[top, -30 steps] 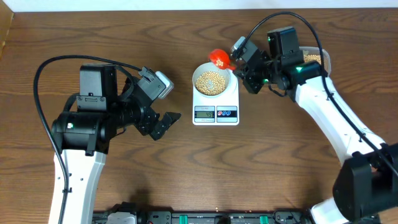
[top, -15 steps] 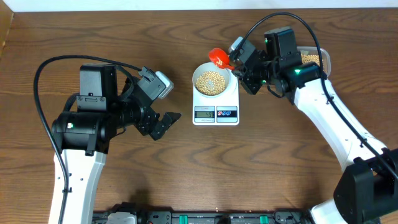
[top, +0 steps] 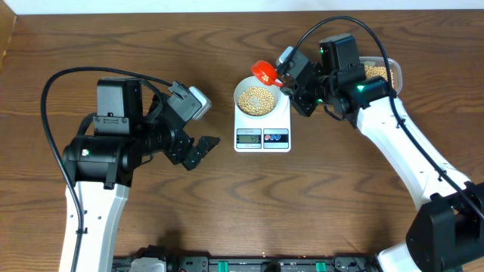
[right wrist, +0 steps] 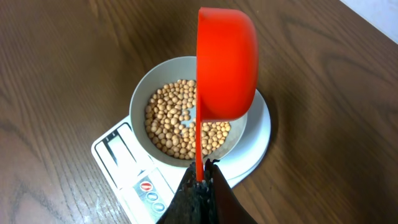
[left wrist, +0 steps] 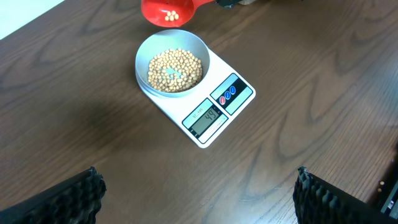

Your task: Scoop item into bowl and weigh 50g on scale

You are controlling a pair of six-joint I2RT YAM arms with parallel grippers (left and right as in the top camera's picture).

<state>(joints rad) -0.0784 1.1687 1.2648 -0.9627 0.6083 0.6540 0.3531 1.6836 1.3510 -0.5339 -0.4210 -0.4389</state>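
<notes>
The pale bowl point(top: 257, 97) sits on the white scale point(top: 262, 125), filled with tan beans point(top: 256, 98). In the left wrist view the bowl point(left wrist: 171, 89) and scale point(left wrist: 211, 118) show at top centre; the display reads about 49. My right gripper point(top: 291, 78) is shut on the handle of a red scoop point(top: 265, 71), tilted on its side over the bowl's far rim. The right wrist view shows the scoop point(right wrist: 225, 68) above the bowl point(right wrist: 140, 106), gripper point(right wrist: 204, 182) below. A few beans remain in the scoop point(left wrist: 166, 11). My left gripper point(top: 204, 149) is open and empty, left of the scale.
A clear tub of beans point(top: 380, 72) stands at the back right behind my right arm. Wooden table all around; the table's back edge runs close behind the scoop.
The right gripper and red scoop have stayed almost still over the bowl's rim. The left arm has not moved.
</notes>
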